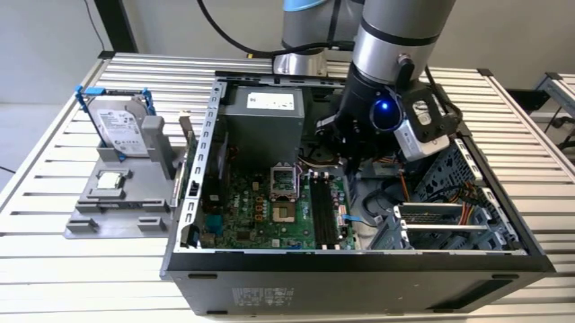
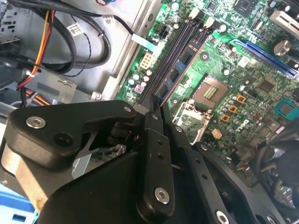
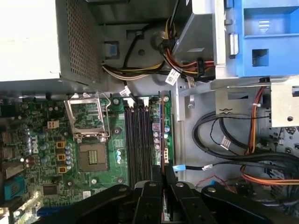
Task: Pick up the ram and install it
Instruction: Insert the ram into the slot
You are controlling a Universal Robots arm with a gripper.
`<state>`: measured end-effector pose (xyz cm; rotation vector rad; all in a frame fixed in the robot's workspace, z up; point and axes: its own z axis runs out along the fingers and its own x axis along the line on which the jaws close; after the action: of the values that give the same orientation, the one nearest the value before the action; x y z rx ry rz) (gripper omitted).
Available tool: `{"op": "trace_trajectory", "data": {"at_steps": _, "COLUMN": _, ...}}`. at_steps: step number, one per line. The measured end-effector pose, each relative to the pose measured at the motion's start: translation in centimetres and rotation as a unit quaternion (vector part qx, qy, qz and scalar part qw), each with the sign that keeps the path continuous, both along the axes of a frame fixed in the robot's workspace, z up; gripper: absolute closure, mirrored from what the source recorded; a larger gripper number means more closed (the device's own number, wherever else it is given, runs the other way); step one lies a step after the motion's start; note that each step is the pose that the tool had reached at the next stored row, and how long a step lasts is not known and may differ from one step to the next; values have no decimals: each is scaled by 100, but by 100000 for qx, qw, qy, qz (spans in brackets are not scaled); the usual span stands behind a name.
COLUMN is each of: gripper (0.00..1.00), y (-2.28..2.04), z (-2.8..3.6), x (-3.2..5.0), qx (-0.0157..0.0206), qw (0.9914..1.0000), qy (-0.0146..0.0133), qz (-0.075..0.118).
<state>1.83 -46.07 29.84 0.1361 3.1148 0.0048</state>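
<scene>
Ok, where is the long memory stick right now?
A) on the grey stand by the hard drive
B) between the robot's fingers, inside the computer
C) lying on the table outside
B: the ram is pinched between the fingers, right at the memory slots.
</scene>
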Motion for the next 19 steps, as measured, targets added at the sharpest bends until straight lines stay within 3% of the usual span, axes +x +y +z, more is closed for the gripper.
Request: {"op": "trace_trajectory", "data": {"at_steps": 19, "gripper": 100, "y": 0, "z": -346, "x": -18, "qx": -2, "qw": 100000, "qy": 0, "qz": -1}}
